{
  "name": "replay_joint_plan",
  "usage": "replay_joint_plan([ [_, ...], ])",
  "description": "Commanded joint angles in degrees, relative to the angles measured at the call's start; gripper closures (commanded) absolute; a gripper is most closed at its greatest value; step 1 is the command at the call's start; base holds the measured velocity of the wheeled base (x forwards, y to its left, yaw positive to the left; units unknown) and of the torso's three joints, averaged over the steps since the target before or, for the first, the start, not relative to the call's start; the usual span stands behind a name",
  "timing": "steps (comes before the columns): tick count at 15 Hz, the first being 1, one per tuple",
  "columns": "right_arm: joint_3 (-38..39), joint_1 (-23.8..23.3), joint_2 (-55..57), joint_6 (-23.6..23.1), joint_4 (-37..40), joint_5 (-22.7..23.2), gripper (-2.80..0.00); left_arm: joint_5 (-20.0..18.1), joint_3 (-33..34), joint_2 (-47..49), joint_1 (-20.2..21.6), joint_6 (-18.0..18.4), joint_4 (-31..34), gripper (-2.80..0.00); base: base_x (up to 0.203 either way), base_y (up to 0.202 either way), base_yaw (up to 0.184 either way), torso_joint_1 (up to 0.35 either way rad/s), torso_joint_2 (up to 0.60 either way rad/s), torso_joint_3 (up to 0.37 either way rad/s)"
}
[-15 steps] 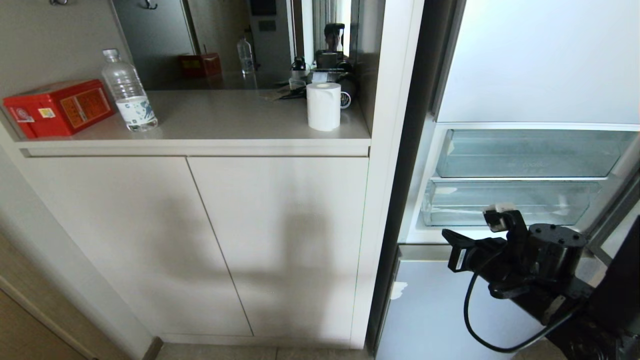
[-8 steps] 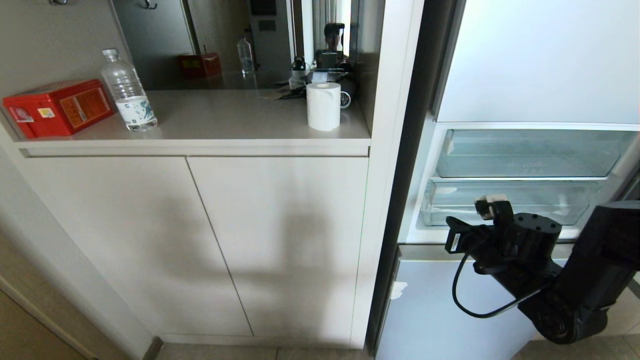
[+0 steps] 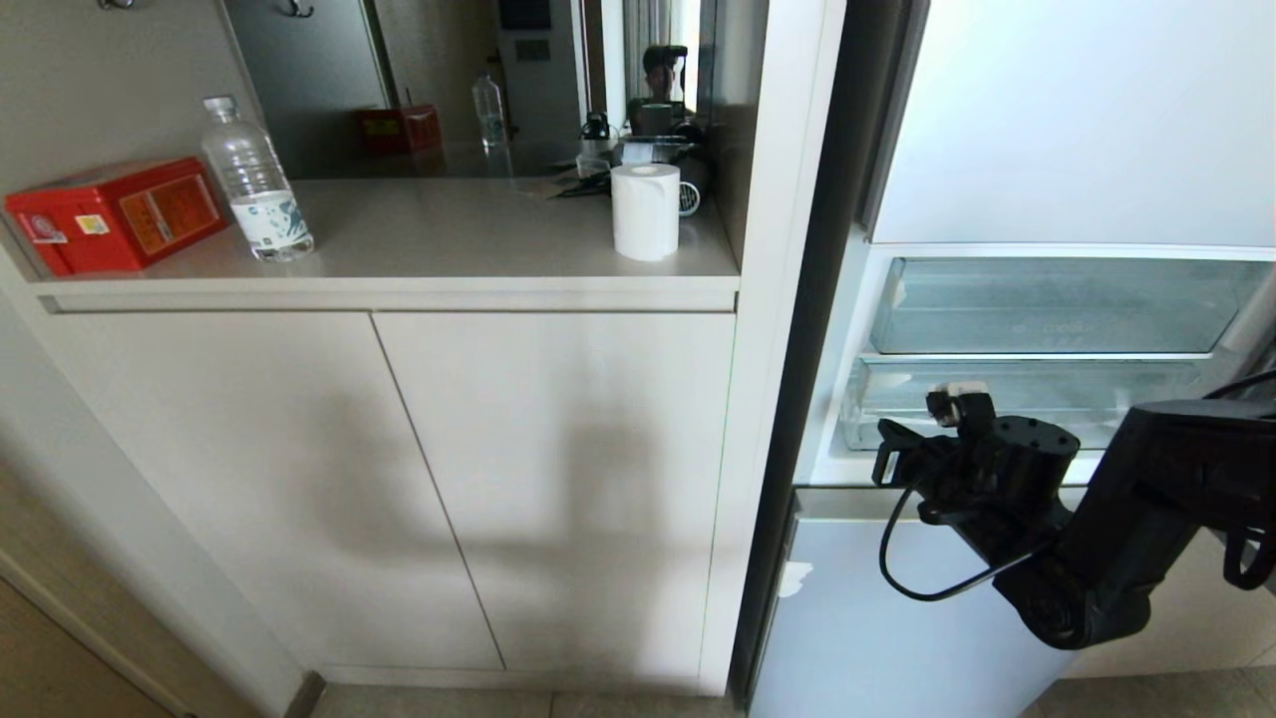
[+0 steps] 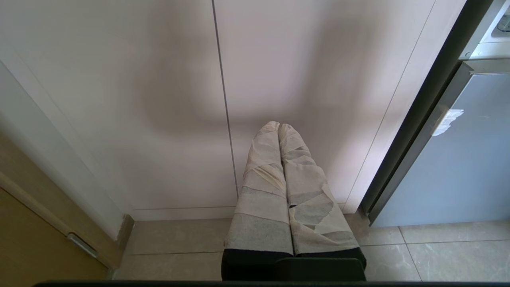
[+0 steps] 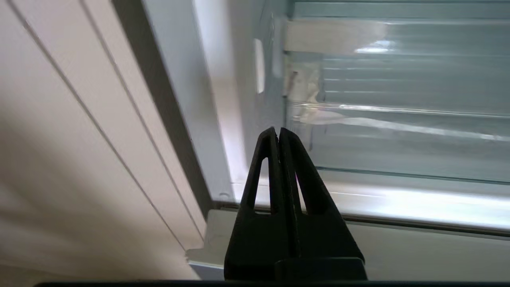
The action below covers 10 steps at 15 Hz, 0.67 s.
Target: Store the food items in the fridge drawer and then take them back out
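The fridge (image 3: 1072, 130) stands open, its fridge drawer (image 3: 1017, 404) shut at the bottom, no fruit in sight. The right hand (image 5: 279, 133), pinched closed and empty, hovers near the taped front corner. Best to spread first, then hook the front edge squarely. The left hand (image 4: 279, 127) hangs closed, parked.

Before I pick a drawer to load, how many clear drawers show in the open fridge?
2, stacked: the upper drawer and the lower drawer beneath it, right behind the right claw. Others may be hidden.
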Motion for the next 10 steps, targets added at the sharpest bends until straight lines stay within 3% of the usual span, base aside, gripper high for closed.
replay_joint_plan([
  [1,-1.19,-1.53,1.89,0.05,-0.51,0.4,0.0,0.04,0.0,0.08,0.0,-0.02,0.01,0.0,0.0,0.0,0.0,0.0,0.0,0.0],
  [8,-2.74,-3.45,3.01,0.84,-0.51,4.56,0.0,0.04,0.0,0.07,0.0,-0.02,0.01,0.0,0.0,0.0,0.0,0.0,0.0,0.0],
  [9,-2.92,-3.45,2.99,0.99,-0.51,4.56,-2.8,0.04,0.0,0.08,0.0,0.02,0.02,0.0,0.0,0.0,0.0,0.0,0.0,0.0],
  [10,-3.01,-3.45,2.98,1.11,-0.51,4.58,-2.8,0.04,0.0,0.08,0.0,0.02,0.01,0.0,0.0,0.0,0.0,0.0,0.0,0.0],
])
